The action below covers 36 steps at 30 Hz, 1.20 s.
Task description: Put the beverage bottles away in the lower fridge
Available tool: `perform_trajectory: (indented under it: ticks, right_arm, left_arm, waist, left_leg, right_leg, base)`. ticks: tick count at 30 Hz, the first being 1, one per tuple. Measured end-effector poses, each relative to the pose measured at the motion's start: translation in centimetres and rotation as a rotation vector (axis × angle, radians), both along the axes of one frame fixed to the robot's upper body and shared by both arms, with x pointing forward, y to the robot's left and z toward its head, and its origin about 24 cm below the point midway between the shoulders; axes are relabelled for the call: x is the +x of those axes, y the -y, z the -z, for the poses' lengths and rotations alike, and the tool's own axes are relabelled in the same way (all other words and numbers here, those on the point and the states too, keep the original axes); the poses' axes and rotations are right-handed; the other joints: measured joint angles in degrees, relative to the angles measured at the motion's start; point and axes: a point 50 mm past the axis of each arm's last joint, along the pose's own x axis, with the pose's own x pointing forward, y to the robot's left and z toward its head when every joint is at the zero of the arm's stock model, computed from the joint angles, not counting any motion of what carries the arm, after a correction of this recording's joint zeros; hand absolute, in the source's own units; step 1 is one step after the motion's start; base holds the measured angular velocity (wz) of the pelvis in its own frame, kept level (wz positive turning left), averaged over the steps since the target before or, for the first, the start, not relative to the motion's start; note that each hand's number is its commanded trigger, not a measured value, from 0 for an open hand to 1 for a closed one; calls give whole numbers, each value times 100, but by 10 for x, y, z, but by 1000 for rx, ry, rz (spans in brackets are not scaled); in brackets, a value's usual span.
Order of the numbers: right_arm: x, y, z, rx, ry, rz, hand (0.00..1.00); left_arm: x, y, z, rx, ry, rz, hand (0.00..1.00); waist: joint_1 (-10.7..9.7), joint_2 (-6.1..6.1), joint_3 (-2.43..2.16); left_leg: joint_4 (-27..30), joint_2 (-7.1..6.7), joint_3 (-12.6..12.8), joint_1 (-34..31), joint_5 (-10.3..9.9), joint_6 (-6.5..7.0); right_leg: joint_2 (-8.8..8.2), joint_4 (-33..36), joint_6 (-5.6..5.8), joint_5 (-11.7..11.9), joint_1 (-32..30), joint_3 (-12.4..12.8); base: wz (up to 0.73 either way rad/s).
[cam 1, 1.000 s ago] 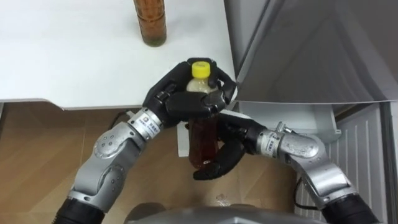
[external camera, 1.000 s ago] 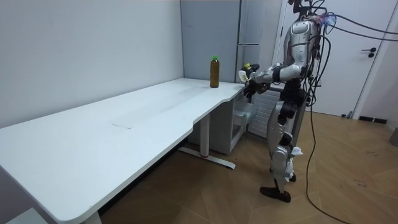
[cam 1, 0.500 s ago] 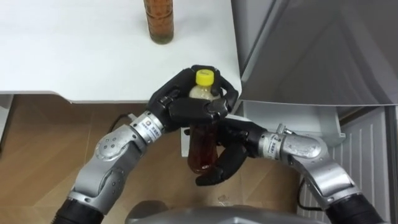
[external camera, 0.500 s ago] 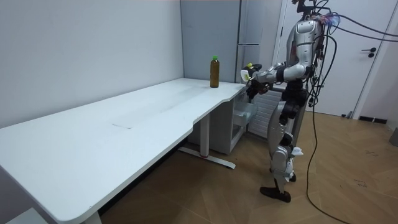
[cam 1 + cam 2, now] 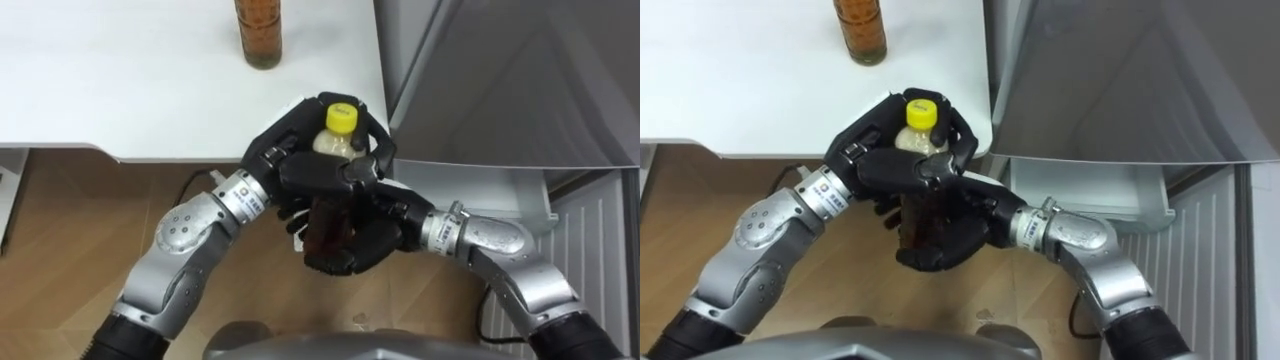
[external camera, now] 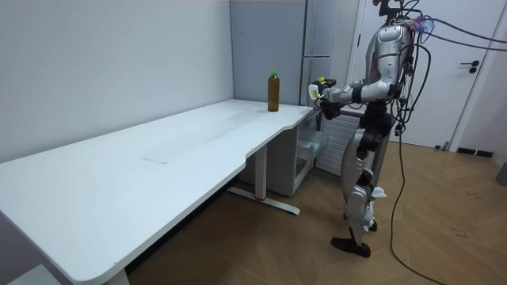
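Worktop (image 5: 120,90) edge bars way ahead and left; bottle (image 5: 259,35) stands on it near corner. Grey fridge wall (image 5: 500,90) closes right-ahead. White fridge tray (image 5: 480,190) juts out low right. Free air over floor (image 5: 70,230) below.

Bare office-like room: long white desk (image 6: 158,158), tall grey fridge (image 6: 318,32), wood floor (image 6: 444,237).

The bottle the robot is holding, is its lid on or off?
On. The yellow cap sits atop the bottle, above the left hand and right hand curled round it.
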Motion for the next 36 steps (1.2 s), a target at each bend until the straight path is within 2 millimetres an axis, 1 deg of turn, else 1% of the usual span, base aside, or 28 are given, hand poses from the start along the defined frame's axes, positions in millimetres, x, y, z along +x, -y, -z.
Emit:
perform_trajectory:
  ticks: [10, 11, 12, 13, 14, 22, 27, 31, 35, 36]
  right_arm:
    - [-8, -3, 6, 43, -32, 34, 100]
    - [-8, -3, 6, 43, -33, 35, 100]
    - [-8, -3, 6, 43, -32, 35, 100]
    - [-8, -3, 6, 44, -32, 36, 100]
    - [-8, -3, 6, 48, -32, 38, 100]
    - [-7, -3, 4, 88, -37, 54, 100]
    - [-13, -5, 11, 145, -92, 62, 100]
    - [-13, -5, 10, 166, -96, 57, 100]
    - [-13, -5, 7, 220, -94, 44, 100]
    - [-13, -5, 6, 230, -85, 42, 100]
  left_arm:
    - [-2, 2, 2, -8, -16, -9, 100]
    - [-2, 3, 2, -8, -17, -12, 93]
    - [-2, 3, 2, -9, -17, -13, 83]
    - [-2, 3, 2, -13, -19, -15, 36]
    - [-2, 2, 2, -22, -25, -21, 0]
    - [-1, 0, -1, -38, -4, -37, 0]
    - [-1, -2, -1, -27, 0, -43, 0]
    - [1, -3, -3, -29, 12, -44, 0]
    - [2, 0, -18, -49, 68, -44, 0]
    - [2, 0, -22, -55, 86, -48, 0]
  waist:
    - [-10, 33, -13]
    - [-24, 39, -12]
    - [-27, 44, -11]
    - [-27, 46, -10]
    - [-28, 50, -10]
    - [-37, 60, -7]
    - [-54, 61, -5]
    - [-40, 67, -2]
    - [-60, 92, -3]
    - [-62, 107, -13]
  left_leg:
    - [-9, -2, 1, 21, 0, 0]
    - [-9, -2, 1, 21, 0, 0]
    - [-9, -2, 0, 22, 0, 0]
    - [-8, -2, 0, 23, 0, 0]
    - [-8, -2, 0, 26, 1, 1]
    - [-7, -3, -2, 37, 3, 5]
    - [-4, -4, -13, 42, 3, 5]
    - [15, -3, -21, 31, 3, 5]
    - [90, -5, -66, -99, 2, 5]
    - [97, -4, -72, -139, 2, 6]
  right_leg:
    - [-3, -2, 0, 0, 13, 6]
    - [-3, -2, 0, 0, 14, 6]
    - [-3, -1, 0, 0, 19, 4]
    - [-2, -1, 0, 0, 21, 4]
    - [-2, 1, 0, 0, 24, 4]
    - [-3, 4, 0, 0, 40, 2]
    - [-2, -3, 1, 0, 60, -10]
    - [-3, -2, 0, 0, 57, -20]
    - [-6, 14, 0, 0, -22, -59]
    - [-6, 26, 0, 0, -56, -71]
  base:
    - [0]
    - [0]
    - [0]
    - [0]
    - [0]
    - [0]
    - [0]
    - [0]
    - [4]
    - [7]
